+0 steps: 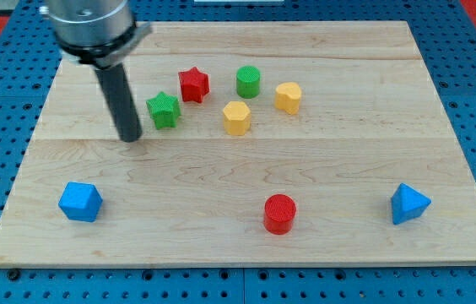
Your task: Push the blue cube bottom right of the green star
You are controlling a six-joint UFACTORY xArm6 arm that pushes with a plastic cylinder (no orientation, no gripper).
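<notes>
The blue cube point(80, 202) sits near the board's bottom left corner. The green star point(163, 110) lies in the upper left part of the board. My tip point(130, 138) rests on the board just left of the green star and a little below it, well above and to the right of the blue cube. The dark rod rises from the tip toward the view's top left.
A red star point(193, 84), a green cylinder point(248, 81) and two yellow blocks point(236, 117) point(288, 98) lie right of the green star. A red cylinder point(279, 213) stands at bottom centre. A blue block point(408, 203) sits at bottom right. The wooden board point(348, 160) ends on a blue pegboard.
</notes>
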